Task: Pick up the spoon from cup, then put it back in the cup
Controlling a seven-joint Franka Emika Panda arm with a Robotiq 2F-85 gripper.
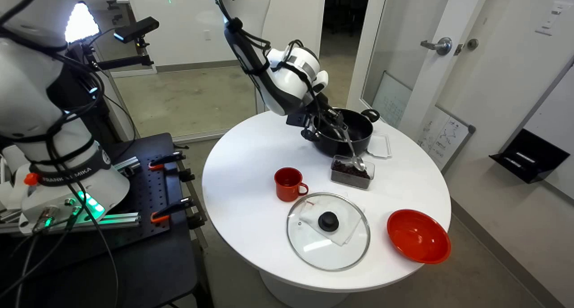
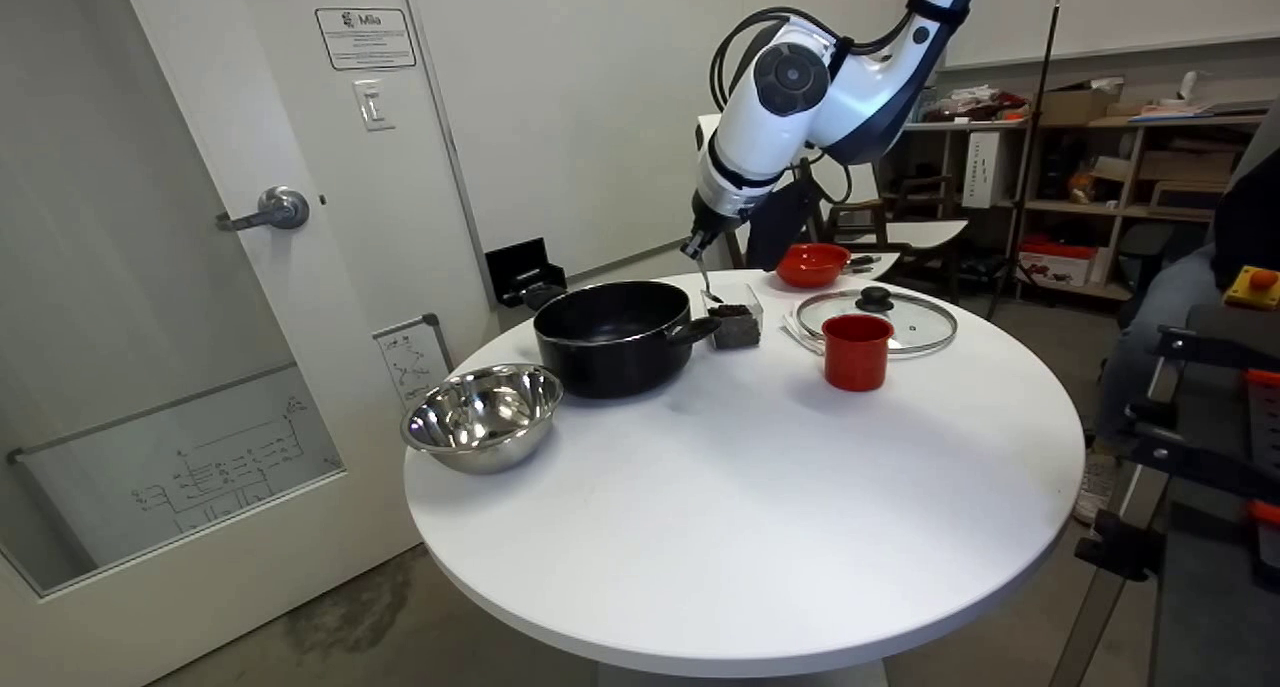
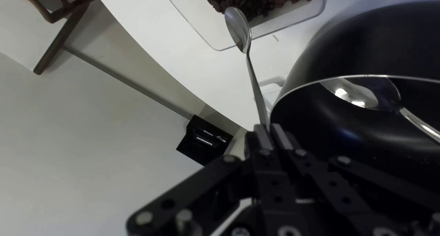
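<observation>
On the surface (image 1: 244, 200), in an exterior view: cup (image 1: 286, 191) left of container (image 1: 349, 179), lid (image 1: 328, 221) before both (pot (image 1: 329, 146) behind container).

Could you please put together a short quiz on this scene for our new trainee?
1. Multiple choice: which thing does the gripper hold?
(a) the glass lid
(b) the spoon
(c) the red bowl
2. True or false: the red mug stands upright on the white table, apart from the black pot.
3. Short answer: what does the clear container hold?

Key:
1. (b)
2. True
3. Dark coffee beans
</observation>
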